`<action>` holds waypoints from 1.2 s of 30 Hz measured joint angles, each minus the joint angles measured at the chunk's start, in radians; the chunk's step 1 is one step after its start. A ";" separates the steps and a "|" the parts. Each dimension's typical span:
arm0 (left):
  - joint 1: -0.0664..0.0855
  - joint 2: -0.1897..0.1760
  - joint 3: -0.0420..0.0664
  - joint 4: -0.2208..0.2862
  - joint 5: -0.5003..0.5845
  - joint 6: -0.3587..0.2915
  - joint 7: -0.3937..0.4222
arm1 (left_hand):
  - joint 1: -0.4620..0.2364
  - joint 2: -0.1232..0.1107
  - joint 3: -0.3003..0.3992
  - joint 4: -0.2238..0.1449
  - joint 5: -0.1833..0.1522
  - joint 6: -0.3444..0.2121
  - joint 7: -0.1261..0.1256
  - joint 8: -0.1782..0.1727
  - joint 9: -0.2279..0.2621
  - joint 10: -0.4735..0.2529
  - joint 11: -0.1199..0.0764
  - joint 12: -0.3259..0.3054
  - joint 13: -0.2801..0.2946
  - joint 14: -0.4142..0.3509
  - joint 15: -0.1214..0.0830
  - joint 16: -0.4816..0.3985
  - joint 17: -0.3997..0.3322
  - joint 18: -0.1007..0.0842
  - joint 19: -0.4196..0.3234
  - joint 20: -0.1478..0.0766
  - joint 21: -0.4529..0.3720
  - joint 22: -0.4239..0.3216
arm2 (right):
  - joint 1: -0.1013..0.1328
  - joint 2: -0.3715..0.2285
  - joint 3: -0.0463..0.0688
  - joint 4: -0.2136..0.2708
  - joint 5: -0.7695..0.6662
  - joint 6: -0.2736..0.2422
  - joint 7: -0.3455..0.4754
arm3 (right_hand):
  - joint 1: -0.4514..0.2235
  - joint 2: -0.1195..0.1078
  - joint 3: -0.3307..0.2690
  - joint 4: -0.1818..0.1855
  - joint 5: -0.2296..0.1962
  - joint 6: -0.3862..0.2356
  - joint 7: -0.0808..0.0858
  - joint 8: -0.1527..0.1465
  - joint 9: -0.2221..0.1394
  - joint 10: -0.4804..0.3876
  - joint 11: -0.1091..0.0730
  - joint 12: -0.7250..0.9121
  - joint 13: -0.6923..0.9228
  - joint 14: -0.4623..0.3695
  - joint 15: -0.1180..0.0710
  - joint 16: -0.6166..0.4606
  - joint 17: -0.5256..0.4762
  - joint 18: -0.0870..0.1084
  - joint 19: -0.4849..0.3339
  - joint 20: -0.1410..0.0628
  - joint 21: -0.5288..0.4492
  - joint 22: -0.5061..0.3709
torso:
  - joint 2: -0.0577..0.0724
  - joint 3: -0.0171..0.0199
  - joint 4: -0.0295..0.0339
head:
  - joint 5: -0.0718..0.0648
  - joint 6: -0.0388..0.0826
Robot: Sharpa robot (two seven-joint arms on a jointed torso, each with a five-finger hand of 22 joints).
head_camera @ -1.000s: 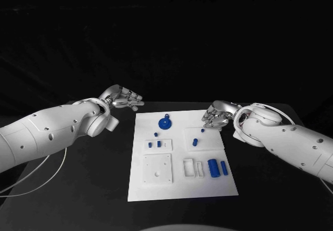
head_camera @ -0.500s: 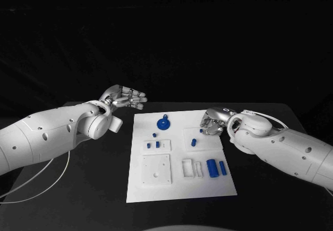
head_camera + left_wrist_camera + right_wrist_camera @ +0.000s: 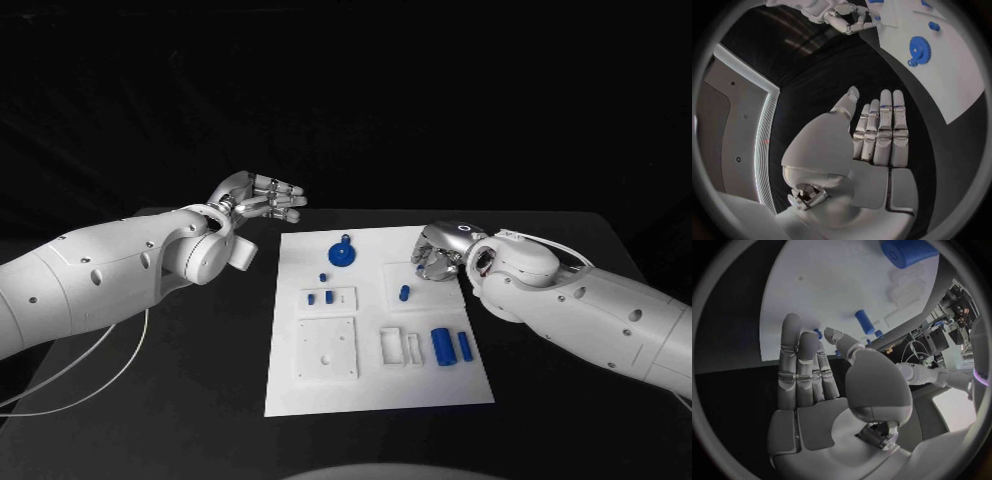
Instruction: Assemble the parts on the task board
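task board [image 3: 372,390], one gear [image 3: 342,256], two cylinders [image 3: 453,347]

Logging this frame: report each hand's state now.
Left hand: open, fingers straight, holding nothing.
Right hand: nearly closed, fingers curled, holding nothing.

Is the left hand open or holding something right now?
Open. The left hand holds nothing; its fingers lie straight, off the task board.

I count one task board [image 3: 378,390] on my table [image 3: 173,400]. On it lie one blue gear [image 3: 343,254], two large blue cylinders [image 3: 443,347], and several small blue parts [image 3: 404,293]. Two hands, mine.
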State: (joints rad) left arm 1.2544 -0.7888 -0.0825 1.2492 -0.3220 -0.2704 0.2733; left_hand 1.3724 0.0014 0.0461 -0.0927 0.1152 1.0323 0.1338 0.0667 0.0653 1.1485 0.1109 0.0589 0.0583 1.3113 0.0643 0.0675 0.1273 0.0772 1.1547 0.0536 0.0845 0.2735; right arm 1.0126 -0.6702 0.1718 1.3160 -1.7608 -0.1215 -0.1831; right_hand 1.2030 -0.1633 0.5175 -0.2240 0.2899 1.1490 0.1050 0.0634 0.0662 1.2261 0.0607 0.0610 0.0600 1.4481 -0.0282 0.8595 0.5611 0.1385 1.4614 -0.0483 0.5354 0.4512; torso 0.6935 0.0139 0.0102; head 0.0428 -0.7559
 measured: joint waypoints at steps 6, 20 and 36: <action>0.000 0.000 0.000 -0.002 0.002 0.000 0.000 | 0.004 0.004 0.000 0.000 0.000 0.000 0.000 0.000 0.000 0.000 0.000 0.000 0.000 0.002 0.002 0.000 0.003 0.000 0.004 -0.004 0.004 -0.003 | -0.001 0.002 -0.004 -0.002 -0.002 0.000 -0.002 | 0.017 0.017 0.031 -0.005 -0.032 0.029 -0.007 0.000 0.001 0.038 -0.008 0.000 0.000 -0.005 -0.005 0.010 -0.001 -0.002 0.000 -0.005 0.001 0.018 | 0.000 -0.0006 0.0001 | -0.001 -0.002; 0.000 0.000 0.000 -0.005 0.002 0.004 -0.006 | 0.011 0.011 -0.003 -0.003 0.003 0.004 0.004 0.000 0.000 -0.007 0.007 0.000 0.000 0.003 0.003 0.000 0.005 0.000 0.004 -0.004 0.011 -0.007 | -0.002 0.011 -0.013 -0.008 -0.066 -0.007 -0.029 | 0.036 0.028 0.088 -0.028 -0.073 0.063 -0.016 0.000 0.002 0.083 -0.025 -0.004 0.004 -0.009 -0.016 0.019 0.006 -0.025 -0.031 -0.023 0.034 0.117 | 0.000 -0.0006 0.0003 | 0.001 -0.007; 0.000 0.001 0.000 -0.009 -0.005 0.018 -0.017 | 0.011 0.011 -0.003 -0.003 0.004 0.004 0.004 0.000 0.000 -0.014 0.007 0.000 0.000 0.003 0.003 0.000 0.005 0.000 0.003 -0.004 0.011 -0.008 | -0.008 0.017 -0.018 0.001 -0.121 -0.030 -0.062 | 0.054 0.034 0.115 -0.032 -0.184 0.130 -0.034 -0.004 0.027 0.154 -0.043 -0.004 0.002 -0.006 -0.036 0.018 0.007 -0.046 -0.025 -0.040 0.019 0.157 | 0.000 -0.0003 0.0001 | 0.001 -0.012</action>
State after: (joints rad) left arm 1.2545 -0.7874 -0.0827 1.2402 -0.3268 -0.2521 0.2560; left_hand 1.3830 0.0120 0.0434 -0.0955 0.1191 1.0360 0.1375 0.0667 0.0652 1.1342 0.1179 0.0589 0.0583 1.3140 0.0670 0.0677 0.1323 0.0773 1.1582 0.0500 0.0959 0.2653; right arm 1.0050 -0.6530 0.1535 1.3174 -1.8816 -0.1512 -0.2446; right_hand 1.2570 -0.1292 0.6329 -0.2558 0.1057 1.2793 0.0713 0.0597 0.0936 1.3802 0.0175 0.0573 0.0623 1.4417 -0.0643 0.8779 0.5683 0.0923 1.4365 -0.0879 0.5545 0.6082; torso 0.6931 0.0136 0.0103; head 0.0434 -0.7675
